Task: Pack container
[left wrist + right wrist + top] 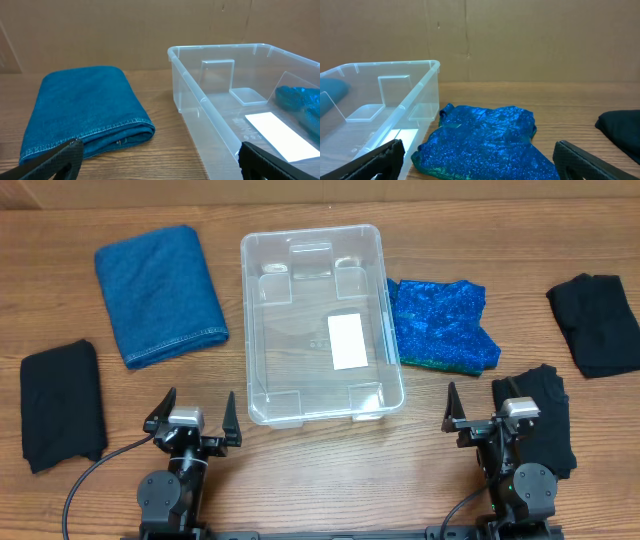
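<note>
The container [246,330] stands upright and open-topped at the middle of the wooden surface [320,480], long side running away from the arms. A white label [347,340] lies on its bottom, toward the right wall.

Just beside that right wall lies a crumpled sparkly blue cloth [443,323]; whether it touches the plastic cannot be told. To the left of the container, apart from it, lies a folded blue denim cloth [160,295]. Farther out, a left black cloth [62,405] lies near the left edge and a far black cloth [597,322] near the right edge.

Both arms sit folded low at the near edge, one on either side of the container's near end, and both point toward the far side.

The left tool [199,396] has its fingers spread wide apart and holds nothing. Its wrist view has the denim cloth on the left and the container's far left corner on the right.

The right tool [495,402] is likewise spread apart and holds nothing. It hangs over a near black cloth [556,392] and faces the sparkly cloth, with the container's right wall to its left.
</note>
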`<state>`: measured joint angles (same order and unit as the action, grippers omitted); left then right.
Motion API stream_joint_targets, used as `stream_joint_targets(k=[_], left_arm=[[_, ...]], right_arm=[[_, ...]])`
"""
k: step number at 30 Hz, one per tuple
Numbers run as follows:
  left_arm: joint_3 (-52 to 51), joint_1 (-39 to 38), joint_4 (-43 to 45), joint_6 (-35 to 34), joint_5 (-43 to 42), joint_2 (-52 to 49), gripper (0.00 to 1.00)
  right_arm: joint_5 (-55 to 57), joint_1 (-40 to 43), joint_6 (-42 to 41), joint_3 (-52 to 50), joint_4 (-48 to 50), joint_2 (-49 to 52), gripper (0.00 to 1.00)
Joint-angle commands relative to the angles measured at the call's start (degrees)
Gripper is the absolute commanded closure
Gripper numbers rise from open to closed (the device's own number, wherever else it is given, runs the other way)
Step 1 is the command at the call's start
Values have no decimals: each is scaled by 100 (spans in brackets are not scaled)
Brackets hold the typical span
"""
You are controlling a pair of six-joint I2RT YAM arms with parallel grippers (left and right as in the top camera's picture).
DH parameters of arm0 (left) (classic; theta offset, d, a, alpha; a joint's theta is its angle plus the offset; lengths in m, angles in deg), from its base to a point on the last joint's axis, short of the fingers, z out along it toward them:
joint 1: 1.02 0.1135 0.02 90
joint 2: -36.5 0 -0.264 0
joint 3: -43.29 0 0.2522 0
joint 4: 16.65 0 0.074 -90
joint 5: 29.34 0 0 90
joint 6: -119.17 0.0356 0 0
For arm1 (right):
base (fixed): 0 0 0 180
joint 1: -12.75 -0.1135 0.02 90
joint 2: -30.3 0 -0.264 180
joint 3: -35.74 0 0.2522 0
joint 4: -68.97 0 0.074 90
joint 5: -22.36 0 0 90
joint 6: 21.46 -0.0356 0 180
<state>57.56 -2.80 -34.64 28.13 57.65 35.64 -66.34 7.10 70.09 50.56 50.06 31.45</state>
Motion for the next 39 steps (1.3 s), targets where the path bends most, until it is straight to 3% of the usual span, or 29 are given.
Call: stream_joint_targets(k=[1, 35, 39], left_arm=[[-24, -11, 7, 109, -22, 50, 0], [-24, -11, 7, 109, -22, 50, 0], [-24, -11, 7, 107, -22, 50, 0]], right_arm=[[-9, 26, 22, -46, 31, 0, 0], [-15, 26, 20, -46, 42, 0, 0], [-396, 26, -164, -46, 35, 0, 0]])
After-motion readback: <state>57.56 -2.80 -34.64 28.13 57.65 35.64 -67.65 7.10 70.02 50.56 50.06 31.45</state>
